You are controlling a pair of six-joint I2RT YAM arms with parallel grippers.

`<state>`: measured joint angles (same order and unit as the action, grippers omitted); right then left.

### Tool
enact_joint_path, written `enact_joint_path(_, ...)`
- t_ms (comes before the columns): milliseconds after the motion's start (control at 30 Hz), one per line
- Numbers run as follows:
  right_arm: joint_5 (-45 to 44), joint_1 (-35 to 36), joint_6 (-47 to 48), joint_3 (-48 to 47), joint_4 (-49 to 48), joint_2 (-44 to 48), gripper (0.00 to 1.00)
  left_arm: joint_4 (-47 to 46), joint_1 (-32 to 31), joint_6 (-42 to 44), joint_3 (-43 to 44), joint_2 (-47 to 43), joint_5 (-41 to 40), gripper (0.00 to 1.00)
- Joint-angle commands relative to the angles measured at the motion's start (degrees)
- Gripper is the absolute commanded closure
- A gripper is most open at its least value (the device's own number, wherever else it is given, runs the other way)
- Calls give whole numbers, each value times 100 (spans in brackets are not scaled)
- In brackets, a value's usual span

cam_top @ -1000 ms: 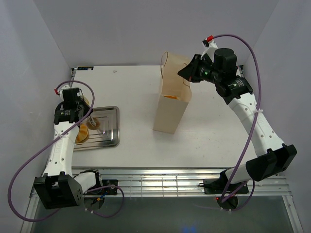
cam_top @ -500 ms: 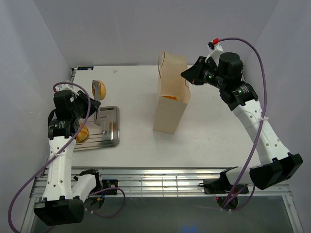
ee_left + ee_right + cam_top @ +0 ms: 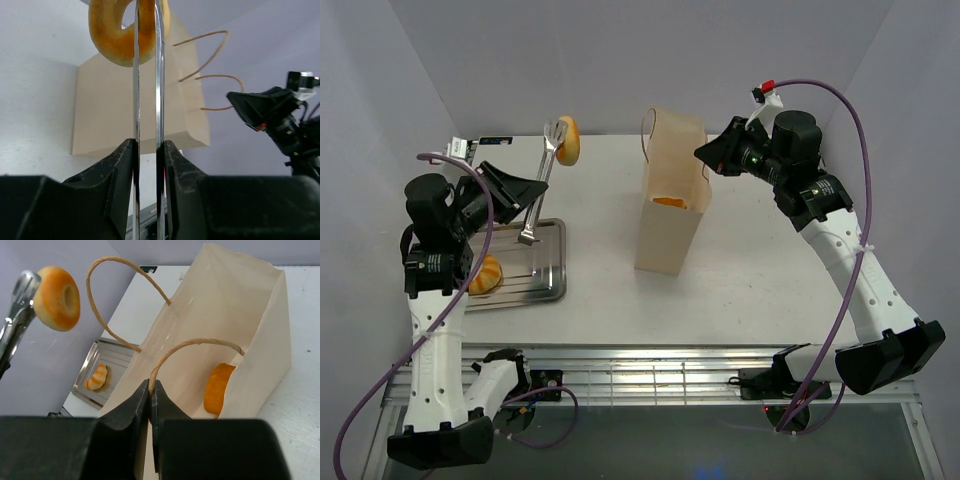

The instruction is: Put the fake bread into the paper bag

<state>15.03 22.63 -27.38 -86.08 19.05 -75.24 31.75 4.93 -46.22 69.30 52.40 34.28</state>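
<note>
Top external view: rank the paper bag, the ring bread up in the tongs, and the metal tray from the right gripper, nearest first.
1. The paper bag: the right gripper is shut on its string handle, at the bag's top right.
2. The ring bread: held up in the tongs, left of the bag's mouth.
3. The metal tray: farthest, at the far left.

White surface, matte, flat; walls at L, R and far side. On it: paper bag, upright, approx ctr, mouth open, base flat on surface. Also silver metal tray, flat at L side, well apart from bag; raised rim, ribbed floor. Near edge: slotted metal rail.
</note>
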Motion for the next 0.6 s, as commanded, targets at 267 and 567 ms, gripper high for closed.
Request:
enact_joint_path(267,-52,22,-110,-110,-296,133,92,-2049,-1308,-1012,602,200,1019,87)
enact_joint_path(567,-87,22,-128,-146,-288,203,92,-2839,-2329,-1197,436,350,1010,87)
